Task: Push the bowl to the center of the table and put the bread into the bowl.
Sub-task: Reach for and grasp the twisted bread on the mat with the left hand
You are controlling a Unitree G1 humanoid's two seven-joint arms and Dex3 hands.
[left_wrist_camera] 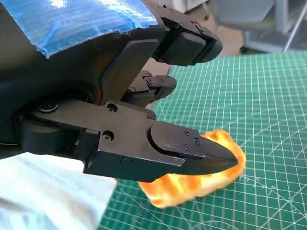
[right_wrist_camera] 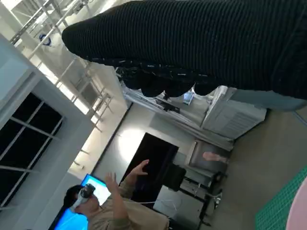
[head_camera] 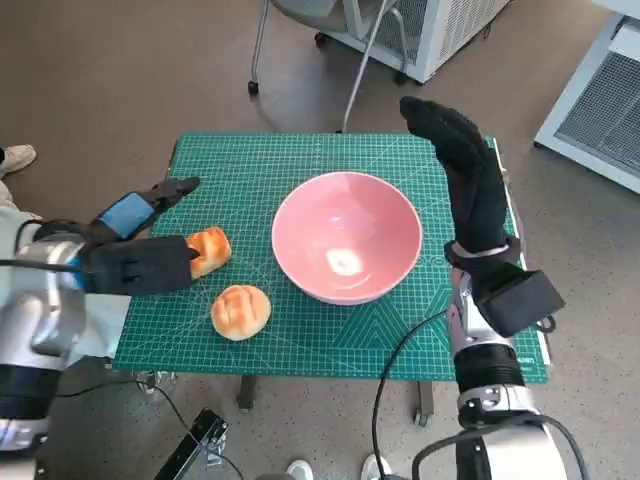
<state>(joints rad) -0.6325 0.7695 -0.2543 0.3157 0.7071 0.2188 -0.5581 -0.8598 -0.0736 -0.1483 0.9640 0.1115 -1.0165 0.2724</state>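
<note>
Left hand (head_camera: 135, 262) above crosswise bread (head_camera: 209, 250)

No legible text, label, brand or number on anything here.

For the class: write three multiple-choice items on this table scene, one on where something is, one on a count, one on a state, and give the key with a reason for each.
1. Where is the bowl?
A. on the floor
B. near the middle of the mat
C. in the left robot hand

2. How many breads are on the mat?
A. one
B. two
C. four

3. What is in the bowl?
A. nothing
B. a bread
C. water

Key:
1 B, it sits on the green mat about midway.
2 B, one bread is at the left robot hand and a round bread lies nearer the front edge.
3 A, its pink inside is bare.
</note>
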